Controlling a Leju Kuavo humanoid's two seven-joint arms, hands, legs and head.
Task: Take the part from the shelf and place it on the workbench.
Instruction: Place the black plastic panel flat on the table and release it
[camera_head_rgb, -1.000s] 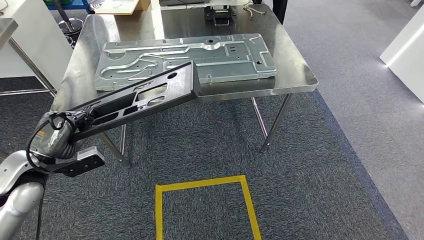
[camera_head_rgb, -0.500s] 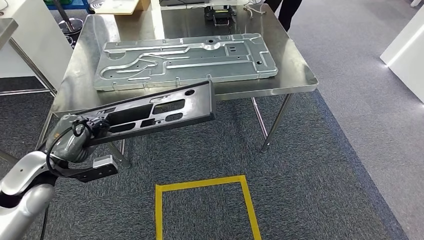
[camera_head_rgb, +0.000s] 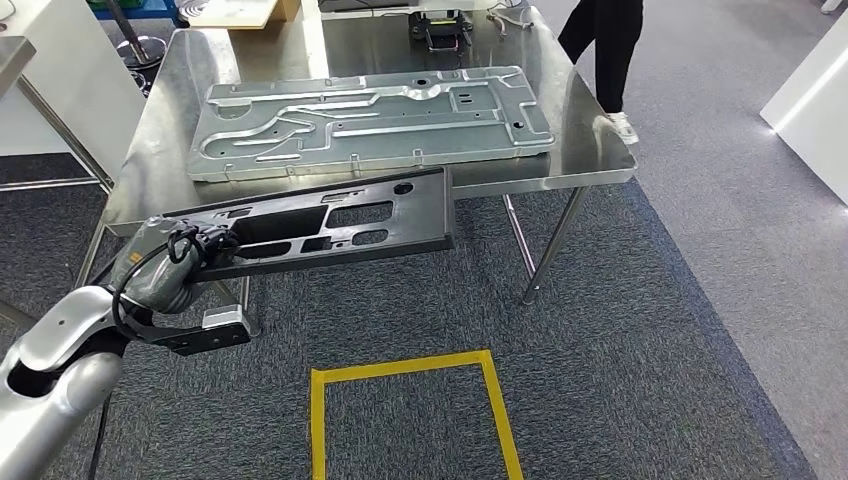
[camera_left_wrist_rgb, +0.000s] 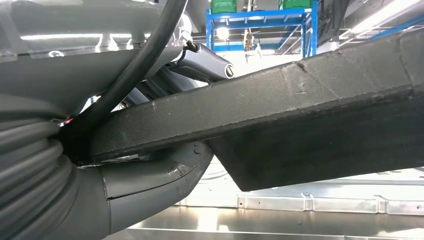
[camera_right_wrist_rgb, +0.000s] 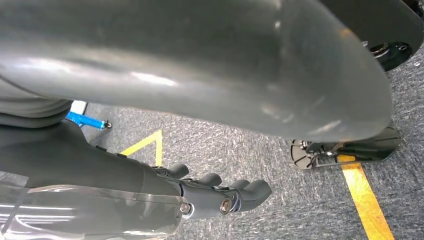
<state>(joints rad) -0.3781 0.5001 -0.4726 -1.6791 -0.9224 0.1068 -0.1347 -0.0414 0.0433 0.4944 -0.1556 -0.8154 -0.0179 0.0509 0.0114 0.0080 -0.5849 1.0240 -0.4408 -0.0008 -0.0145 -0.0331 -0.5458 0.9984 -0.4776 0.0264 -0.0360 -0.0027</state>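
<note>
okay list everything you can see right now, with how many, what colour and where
black part: 1, black with cutouts, held in the air over the table's near edge
metal panel: 1, silver-grey, flat on the table
table: 1, shiny steel, ahead of the robot
dark device: 1, black, at the table's far edge
tape square: 1, yellow, on the grey carpet before the table
white furniture: 1, white, far right
person: 1, dark trousers and a white shoe, by the table's far right corner
left hand: 1, grey, grips the black part's end
right hand: 1, dark fingers curled, hanging over the carpet, holds nothing
</note>
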